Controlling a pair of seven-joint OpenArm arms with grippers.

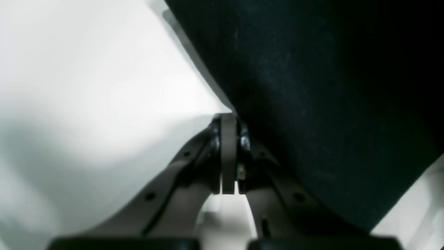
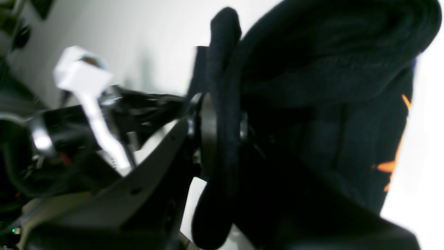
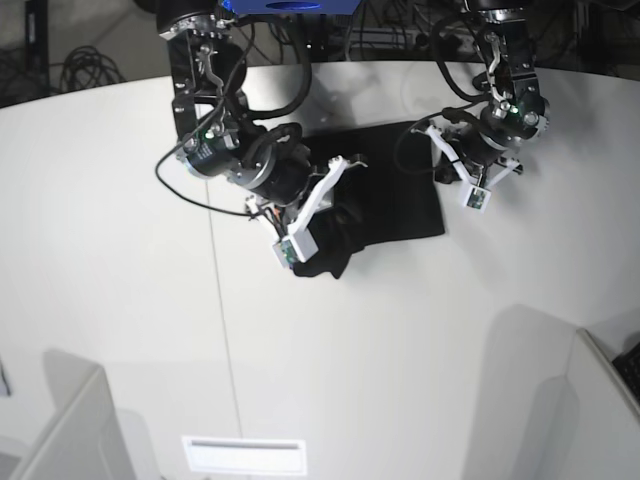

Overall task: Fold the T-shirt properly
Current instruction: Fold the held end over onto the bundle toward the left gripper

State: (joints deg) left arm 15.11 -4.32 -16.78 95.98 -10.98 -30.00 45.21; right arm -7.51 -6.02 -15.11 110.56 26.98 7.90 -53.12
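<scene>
**Operator:** Looking for print or labels first: I can read no writing anywhere. The only marking is a few orange streaks near the edge of the large black cloth T-shirt (image 2: 312, 86) in the right wrist view, too blurred to make out as a picture.

**Partner:** Where does the shirt lie?

**Operator:** On the pale grey table (image 3: 350, 350), toward its far middle, between my two arms. From the base view it is a dark, roughly rectangular patch, flat on the side nearer my left arm and bunched into a hanging clump on the side of my right arm.

**Partner:** And the right gripper?

**Operator:** My right gripper (image 2: 222, 139) has its fingers pinched on a thick rolled fold of the black cloth; the fabric runs up between them and drapes over to one side.

**Partner:** The left one?

**Operator:** My left gripper (image 1: 229, 152) has its jaws pressed fully together, tip right at the shirt's edge where cloth meets table. I cannot tell whether any cloth is caught between them; the plain black fabric fills the space beside it.
</scene>
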